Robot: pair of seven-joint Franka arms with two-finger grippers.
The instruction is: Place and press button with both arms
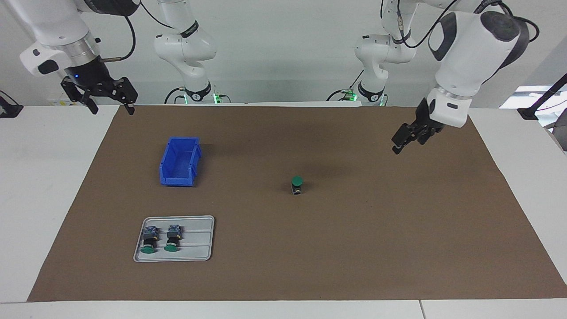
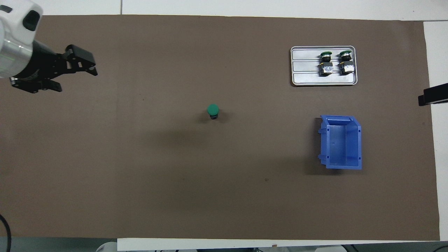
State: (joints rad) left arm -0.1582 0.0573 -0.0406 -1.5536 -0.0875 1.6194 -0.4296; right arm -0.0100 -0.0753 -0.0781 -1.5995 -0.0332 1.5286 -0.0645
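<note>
One button (image 1: 297,184) stands upright on the brown mat (image 1: 354,248), green cap up, touched by neither gripper. Taking it as the landmark: one blue bin (image 1: 179,161) sits empty toward the right arm's end of the table, slightly nearer the robots. One grey tray (image 1: 201,241) lies toward the same end but farther from the robots, holding two more buttons (image 1: 149,239) lying on their sides, side by side. That makes three buttons in all. The left gripper (image 1: 405,141) hangs in the air toward the left arm's end, holding nothing; its jaws are wide open. The right gripper (image 1: 110,106) waits, raised near the mat's edge at the right arm's end, jaws spread wide and empty
</note>
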